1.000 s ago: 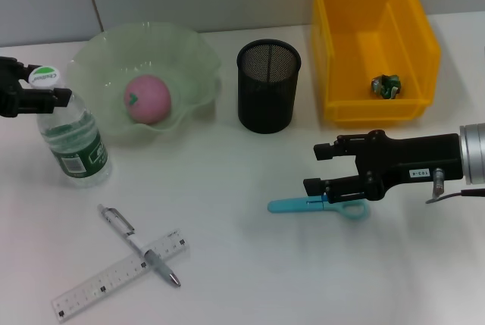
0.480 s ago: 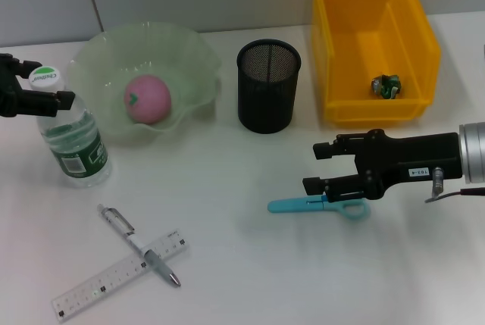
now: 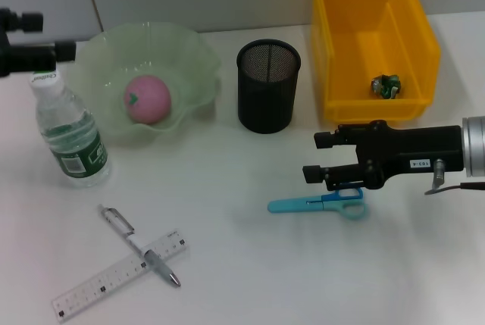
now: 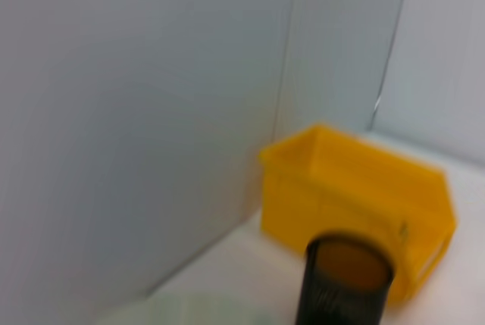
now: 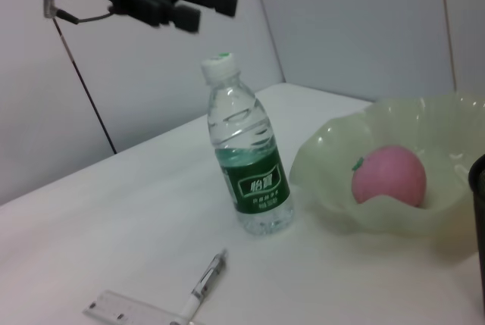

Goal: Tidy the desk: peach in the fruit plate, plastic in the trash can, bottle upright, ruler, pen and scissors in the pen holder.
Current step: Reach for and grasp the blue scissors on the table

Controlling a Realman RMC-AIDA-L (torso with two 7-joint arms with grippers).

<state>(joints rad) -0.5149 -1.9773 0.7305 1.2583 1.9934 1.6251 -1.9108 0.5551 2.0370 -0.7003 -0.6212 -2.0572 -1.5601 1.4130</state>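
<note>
The scissors (image 3: pixel 318 204) are taken as the thing in hand: they lie flat on the desk (image 3: pixel 242 264), in front of the mesh pen holder (image 3: pixel 268 86) and toward the yellow bin (image 3: pixel 364 45) side, blue blades closed and pointing away from the right gripper (image 3: pixel 317 157). That gripper is seen just above the handle loops, its fingers apart and empty. The scissors are judged light, rigid and thin, with smooth plastic that could slip; a hold across the shank just ahead of the loops is judged safest, so the blades can be dropped tip-first into the holder. The left gripper (image 3: pixel 62 51) is seen above the upright bottle (image 3: pixel 70 135), fingers apart, holding nothing.
</note>
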